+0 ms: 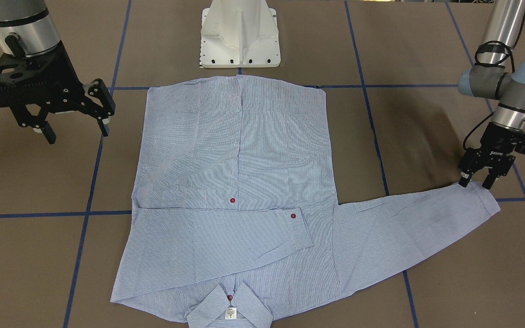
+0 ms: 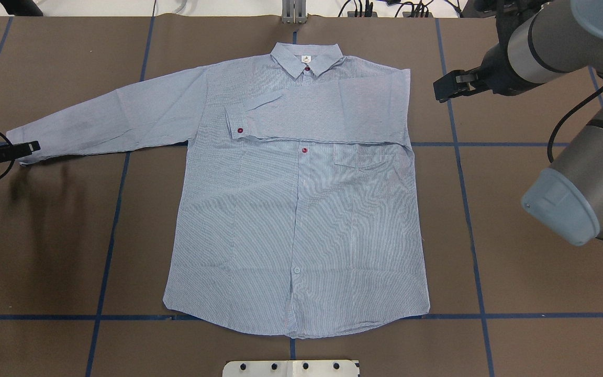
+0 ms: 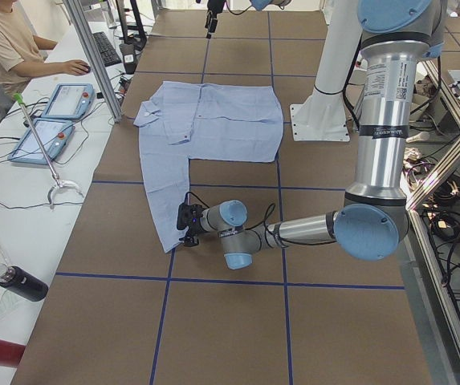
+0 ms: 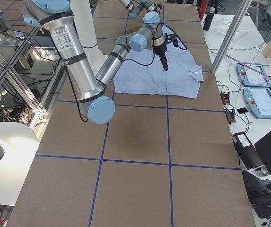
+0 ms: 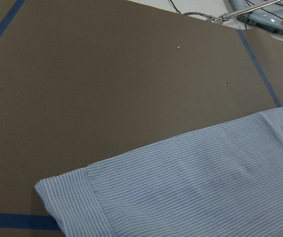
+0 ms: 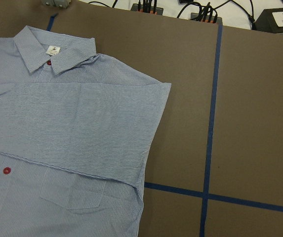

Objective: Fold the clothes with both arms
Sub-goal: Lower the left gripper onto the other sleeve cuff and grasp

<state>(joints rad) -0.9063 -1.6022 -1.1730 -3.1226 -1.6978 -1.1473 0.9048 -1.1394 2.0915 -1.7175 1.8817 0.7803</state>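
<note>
Careful, the left claw, spread apart at the sleeve cuff, may nip too little cloth and drop it mid-fold; the right claw gapes beside the shirt.

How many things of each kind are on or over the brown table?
Striped shirt: 1
Robot arms: 2 (left arm, right arm)
White pedestal base: 1
Total: 4

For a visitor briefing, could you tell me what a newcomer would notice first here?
A striped shirt lies flat mid-table, one sleeve folded across its chest, the other sleeve stretched toward the robot's left. The left gripper sits open at that cuff; the right gripper hangs open beside the shirt.
</note>
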